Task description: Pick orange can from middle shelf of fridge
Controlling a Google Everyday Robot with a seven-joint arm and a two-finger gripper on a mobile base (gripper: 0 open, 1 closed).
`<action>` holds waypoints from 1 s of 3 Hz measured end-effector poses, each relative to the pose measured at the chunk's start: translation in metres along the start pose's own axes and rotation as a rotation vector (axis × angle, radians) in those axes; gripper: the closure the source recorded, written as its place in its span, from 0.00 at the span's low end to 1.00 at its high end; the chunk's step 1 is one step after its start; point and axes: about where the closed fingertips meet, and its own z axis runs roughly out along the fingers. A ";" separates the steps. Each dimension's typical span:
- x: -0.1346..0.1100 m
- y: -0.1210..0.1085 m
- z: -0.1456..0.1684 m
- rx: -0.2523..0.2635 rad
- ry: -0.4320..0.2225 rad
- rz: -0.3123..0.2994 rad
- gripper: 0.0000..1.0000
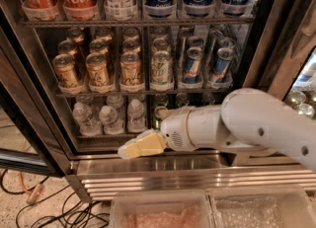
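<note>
The orange can [98, 70] is copper with a pale band and dark lettering; at its 3 o'clock stands a green-and-white can [161, 69]. The cream-yellow pincer [126, 150], on a white arm [237, 123], sits at its 5 o'clock.

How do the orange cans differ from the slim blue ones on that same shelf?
The orange cans are copper-coloured with dark lettering; the blue cans are blue and silver. The orange cans look wider; the blue cans slimmer. The orange cans fill the left lanes, the blue cans the right. Both stand upright on the middle shelf. The gripper hangs below that shelf.
</note>
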 end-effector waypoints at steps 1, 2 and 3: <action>-0.011 -0.015 0.018 0.095 -0.057 0.010 0.00; -0.031 -0.045 0.026 0.231 -0.121 0.020 0.00; -0.031 -0.045 0.026 0.231 -0.122 0.020 0.00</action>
